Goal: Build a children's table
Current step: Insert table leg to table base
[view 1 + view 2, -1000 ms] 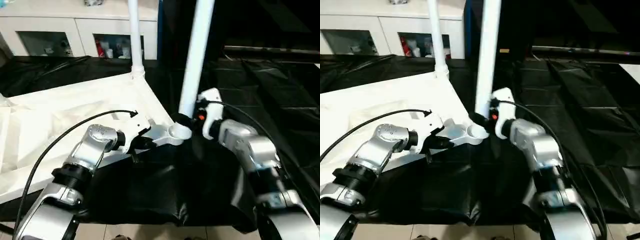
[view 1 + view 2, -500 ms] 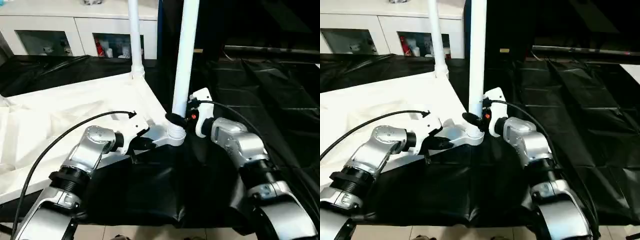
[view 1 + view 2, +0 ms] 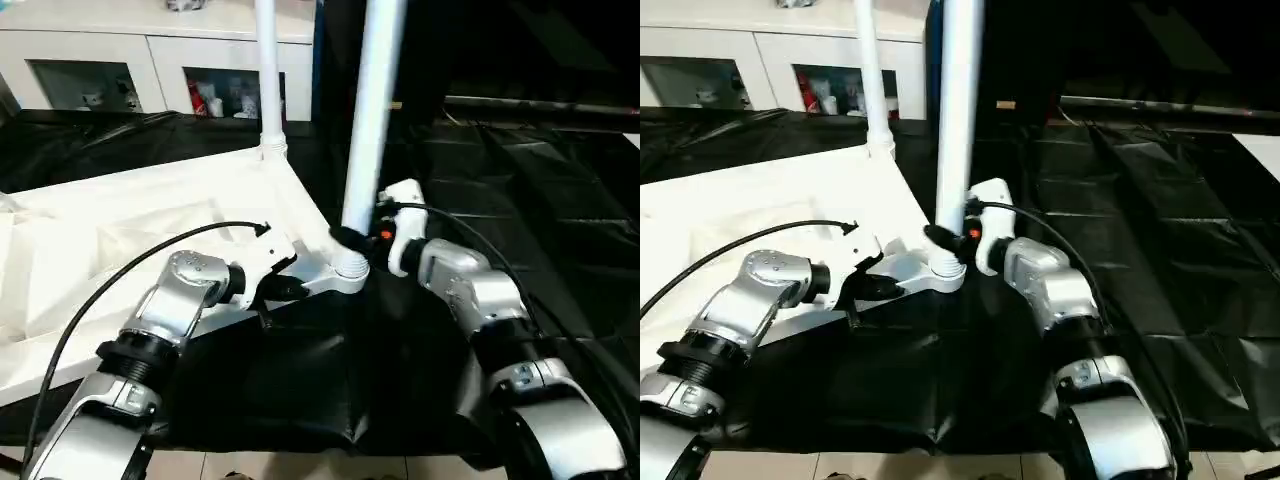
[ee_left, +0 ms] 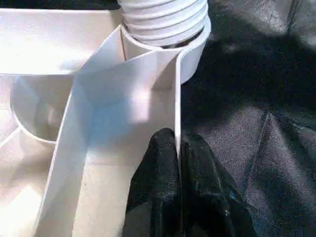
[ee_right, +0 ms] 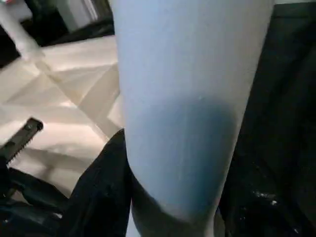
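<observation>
Moved: leg (image 3: 372, 110) now stands upright in corner socket (image 3: 349, 268), earlier tilted | right gripper (image 3: 350, 239) clamps leg base between fingers | left gripper (image 4: 177, 163) pinches tabletop (image 3: 130, 235) edge rib beside socket

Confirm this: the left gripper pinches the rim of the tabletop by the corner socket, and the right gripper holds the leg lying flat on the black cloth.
One thing is wrong: the leg is not lying flat. The left eye view shows it upright in the corner socket, held by the right gripper. The left gripper does pinch the tabletop rim.
</observation>
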Robot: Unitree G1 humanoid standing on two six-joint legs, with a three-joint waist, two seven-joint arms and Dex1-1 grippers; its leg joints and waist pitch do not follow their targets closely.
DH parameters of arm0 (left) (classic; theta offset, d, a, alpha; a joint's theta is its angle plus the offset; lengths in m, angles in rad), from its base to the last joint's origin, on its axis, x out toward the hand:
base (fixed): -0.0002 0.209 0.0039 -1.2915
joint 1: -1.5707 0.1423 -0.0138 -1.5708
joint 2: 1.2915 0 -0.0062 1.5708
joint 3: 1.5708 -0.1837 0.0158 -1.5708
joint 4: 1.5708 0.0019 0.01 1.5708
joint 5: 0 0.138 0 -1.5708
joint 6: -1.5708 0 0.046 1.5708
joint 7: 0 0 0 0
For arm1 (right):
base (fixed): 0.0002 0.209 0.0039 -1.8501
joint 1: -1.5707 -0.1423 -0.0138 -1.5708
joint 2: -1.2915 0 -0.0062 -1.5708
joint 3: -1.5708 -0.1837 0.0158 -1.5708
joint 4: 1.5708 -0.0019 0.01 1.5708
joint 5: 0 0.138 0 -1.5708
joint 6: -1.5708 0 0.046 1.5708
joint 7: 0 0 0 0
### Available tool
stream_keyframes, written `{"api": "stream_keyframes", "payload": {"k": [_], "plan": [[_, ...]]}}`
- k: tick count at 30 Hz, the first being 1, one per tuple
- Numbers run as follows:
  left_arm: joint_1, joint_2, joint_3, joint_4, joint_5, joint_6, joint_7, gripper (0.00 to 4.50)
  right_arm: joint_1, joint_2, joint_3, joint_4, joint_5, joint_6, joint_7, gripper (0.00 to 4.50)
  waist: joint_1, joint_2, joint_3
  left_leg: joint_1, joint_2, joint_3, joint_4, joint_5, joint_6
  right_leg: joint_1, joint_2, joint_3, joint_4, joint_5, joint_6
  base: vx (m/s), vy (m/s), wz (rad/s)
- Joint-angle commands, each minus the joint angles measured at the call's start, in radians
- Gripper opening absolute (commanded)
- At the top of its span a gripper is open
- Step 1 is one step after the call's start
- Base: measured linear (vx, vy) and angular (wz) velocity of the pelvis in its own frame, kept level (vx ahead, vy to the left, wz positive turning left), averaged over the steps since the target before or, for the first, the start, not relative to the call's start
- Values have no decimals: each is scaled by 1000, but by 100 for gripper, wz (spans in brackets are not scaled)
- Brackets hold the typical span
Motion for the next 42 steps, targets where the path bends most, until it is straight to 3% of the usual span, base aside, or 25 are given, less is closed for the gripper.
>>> {"api": "stream_keyframes", "payload": {"k": [1,2,4,10,11,12,16,17,18,19,20,21,22,26,27,28,32,34,36,38,39,40,41,42], "plan": [[1,-2,-1,28,-24,15,-2,0,59,-4,-8,13,-4,-4,-8,189,9,6,-68,20,40,-18,-67,-307,-2,45,-44,28,-68,-285,-207,0,0,0],[0,-2,0,28,-24,16,-2,0,63,-3,-8,11,-3,-7,-8,189,12,3,-68,21,40,-16,-67,-313,-2,43,-43,28,-70,-286,-204,0,0,0],[-8,-3,3,37,-23,17,5,0,86,4,-13,8,-4,-28,-13,189,14,11,-69,22,40,-18,-68,-315,-6,44,-44,28,-69,-281,-206,0,0,0],[-27,-5,10,58,-18,10,20,0,135,29,-24,-11,-8,-65,-44,189,14,13,-68,24,40,-22,-72,-361,-20,43,-42,26,-73,-316,-201,0,0,0],[-32,-6,11,66,-17,8,23,0,141,34,-31,-13,-3,-73,-51,189,16,26,-68,25,39,-23,-73,-374,-26,41,-42,26,-74,-320,-201,0,0,0],[-32,-6,11,66,-17,8,23,0,141,34,-31,-13,-3,-73,-51,189,14,21,-67,25,39,-23,-73,-388,-28,41,-41,25,-75,-325,-200,0,0,0],[-57,-15,14,99,-14,-5,42,0,183,57,-59,-26,4,-130,-93,189,19,38,-68,27,37,-25,-75,-418,-37,40,-43,26,-80,-332,-195,0,0,0],[-60,-16,14,103,-13,-6,43,0,188,60,-62,-27,5,-136,-95,189,19,35,-68,27,37,-26,-75,-420,-36,42,-41,24,-79,-335,-197,0,0,0],[-63,-16,12,107,-13,-8,42,0,196,63,-66,-31,6,-140,-101,189,20,45,-66,28,36,-26,-76,-431,-36,39,-42,24,-81,-352,-196,0,0,0],[-64,-15,11,107,-12,-10,40,0,204,65,-67,-37,6,-142,-106,189,19,41,-66,29,37,-25,-76,-436,-35,39,-41,24,-84,-360,-193,0,0,0],[-69,-17,8,115,-11,-13,39,0,216,66,-66,-48,4,-143,-106,189,18,48,-65,29,36,-27,-77,-448,-39,39,-40,24,-87,-369,-190,0,0,0],[-70,-17,8,115,-11,-14,38,0,217,66,-66,-49,4,-143,-106,189,18,46,-65,28,36,-27,-77,-447,-37,40,-41,23,-87,-371,-188,0,0,0],[-74,-20,6,122,-10,-17,39,0,222,66,-65,-56,3,-143,-106,189,20,54,-66,30,36,-29,-76,-447,-38,39,-41,23,-85,-372,-190,0,0,0],[-89,-32,0,150,-6,-35,45,0,256,54,-22,-116,-34,-157,-103,189,22,53,-66,30,37,-27,-77,-437,-31,38,-41,24,-86,-368,-188,0,0,0],[-91,-34,-1,153,-6,-37,46,0,260,50,-12,-123,-41,-161,-99,189,21,48,-67,27,37,-26,-77,-429,-29,40,-40,24,-86,-363,-188,0,0,0],[-91,-34,-1,153,-6,-37,46,0,260,50,-12,-123,-41,-161,-99,189,23,52,-66,26,37,-27,-77,-423,-27,40,-40,24,-85,-359,-188,0,0,0],[-84,-39,-7,151,-6,-45,48,0,277,28,53,-188,-87,-156,-76,189,22,40,-64,24,39,-26,-79,-419,-21,39,-42,25,-88,-391,-176,0,0,0],[-80,-41,-10,153,-6,-48,50,0,281,18,72,-207,-97,-153,-64,189,24,33,-64,22,39,-26,-79,-406,-14,39,-45,25,-89,-415,-164,0,0,0],[-70,-39,-14,145,-5,-50,54,0,279,10,90,-225,-103,-142,-50,189,24,18,-63,21,39,-26,-77,-398,-6,37,-48,26,-91,-454,-150,0,0,0],[-65,-37,-15,141,-5,-50,55,0,276,9,94,-227,-104,-138,-45,189,25,22,-61,23,41,-27,-78,-404,-7,33,-50,27,-94,-478,-141,0,0,0],[-60,-36,-15,136,-5,-50,56,0,271,7,99,-226,-107,-135,-40,189,24,16,-61,21,41,-28,-79,-407,-9,33,-51,26,-94,-489,-136,0,0,0],[-54,-36,-14,129,-5,-47,58,0,266,5,103,-226,-109,-132,-36,189,22,2,-61,20,42,-27,-80,-408,-7,32,-50,25,-96,-496,-132,0,0,0],[-48,-34,-14,121,-6,-45,58,0,261,4,107,-224,-110,-127,-33,189,24,7,-60,23,45,-30,-81,-412,-12,30,-52,26,-95,-501,-131,0,0,0],[-39,-31,-13,110,-6,-45,58,0,250,4,109,-217,-112,-121,-28,189,23,-7,-59,22,44,-30,-81,-413,-10,30,-53,25,-93,-511,-126,0,0,0]]}}
